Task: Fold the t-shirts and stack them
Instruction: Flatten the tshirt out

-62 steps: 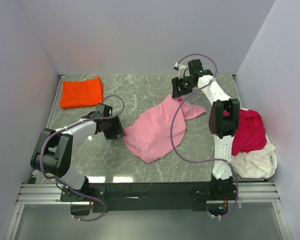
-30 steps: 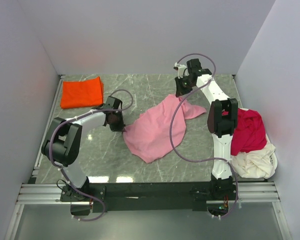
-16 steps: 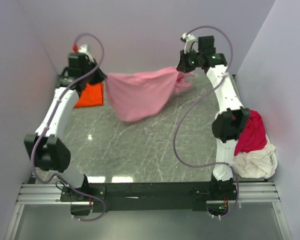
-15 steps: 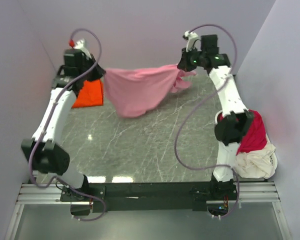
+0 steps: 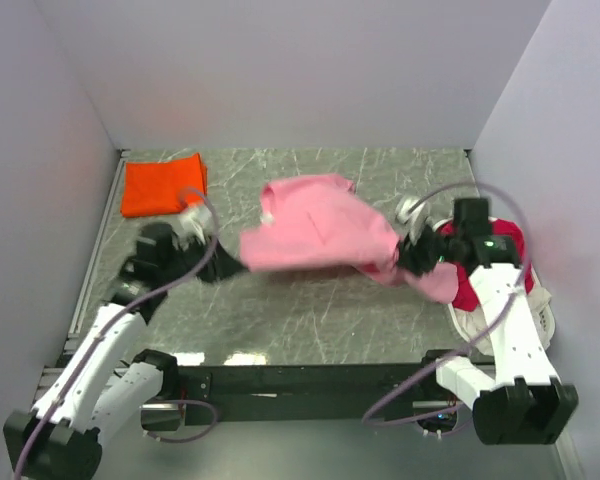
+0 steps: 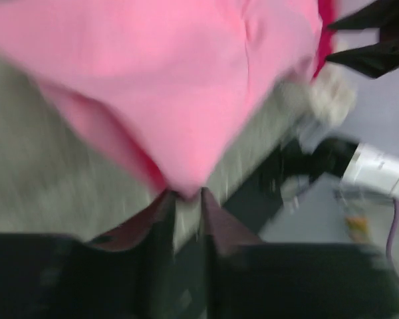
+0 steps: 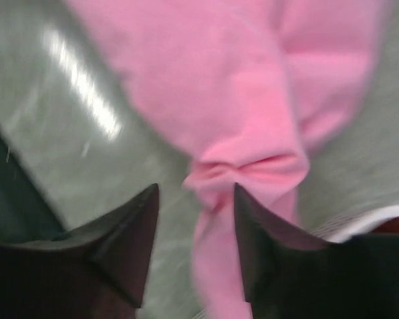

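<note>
Both jaws blurred against pink t-shirt (image 5: 315, 232)

The left arm (image 5: 105, 335) stretched forward and inward, elbow low; the right arm (image 5: 515, 320) mirrored it, both wrists pointing toward each other. The left gripper (image 6: 187, 199) had its fingers (image 6: 161, 222) nearly together, a narrow slit between, blurred. The right gripper (image 7: 195, 193) had its jaws clearly parted.

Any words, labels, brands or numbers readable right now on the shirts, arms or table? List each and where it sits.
None can be read.
The pink t-shirt and the folded orange t-shirt show plain cloth, with no print visible, only a small white tag at the pink one's edge.
Nothing legible appears elsewhere in the top view.
Both wrist views are motion-blurred, so any small marks there are unreadable.
</note>
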Robot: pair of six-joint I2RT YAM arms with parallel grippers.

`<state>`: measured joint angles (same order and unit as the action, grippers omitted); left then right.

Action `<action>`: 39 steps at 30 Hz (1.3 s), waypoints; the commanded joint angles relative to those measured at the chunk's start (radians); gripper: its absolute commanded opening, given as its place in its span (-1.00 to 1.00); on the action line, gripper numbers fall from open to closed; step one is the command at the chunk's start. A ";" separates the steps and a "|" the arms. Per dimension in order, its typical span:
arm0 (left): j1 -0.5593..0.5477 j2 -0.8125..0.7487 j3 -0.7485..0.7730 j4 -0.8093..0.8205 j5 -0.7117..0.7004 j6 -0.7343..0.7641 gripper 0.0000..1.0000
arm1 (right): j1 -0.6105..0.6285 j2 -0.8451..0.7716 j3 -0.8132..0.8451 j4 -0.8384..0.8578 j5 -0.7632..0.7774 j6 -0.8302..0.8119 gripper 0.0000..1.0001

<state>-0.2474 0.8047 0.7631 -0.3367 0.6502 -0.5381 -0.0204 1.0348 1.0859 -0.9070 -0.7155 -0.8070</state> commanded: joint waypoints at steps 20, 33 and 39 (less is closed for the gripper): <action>-0.108 0.604 0.227 -0.061 -0.271 0.067 0.23 | -0.024 0.367 0.040 0.072 -0.018 0.250 0.25; -0.164 0.936 0.481 -0.214 -0.474 0.153 0.14 | -0.042 0.426 0.014 0.125 0.113 0.279 0.25; -0.179 0.995 0.505 -0.231 -0.451 0.153 0.11 | -0.042 0.439 0.003 0.125 0.080 0.284 0.24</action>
<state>-0.4160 1.7756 1.2354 -0.5495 0.2077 -0.4042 -0.0570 1.4796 1.0775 -0.8001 -0.6209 -0.5323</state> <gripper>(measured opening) 0.557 0.621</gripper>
